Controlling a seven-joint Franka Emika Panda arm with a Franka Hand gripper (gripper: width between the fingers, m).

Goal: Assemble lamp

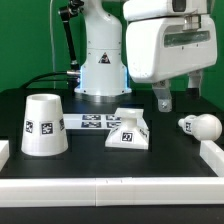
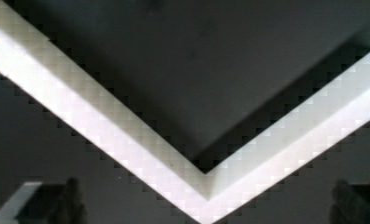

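In the exterior view the white cone shade (image 1: 44, 125) stands wide end down on the black table at the left. The square sloped base (image 1: 128, 128) sits in the middle. The round bulb (image 1: 200, 125) lies on its side at the right. My gripper (image 1: 178, 95) hangs above the table between the base and the bulb, touching neither. In the wrist view my gripper (image 2: 200, 205) is open and empty, its dark fingers (image 2: 40, 200) far apart at the picture's edges. No lamp part shows in the wrist view.
The marker board (image 1: 95, 122) lies flat behind the base. A low white wall (image 1: 110, 190) borders the table at the front and sides; one of its corners (image 2: 200, 150) fills the wrist view. The arm's pedestal (image 1: 102, 70) stands at the back.
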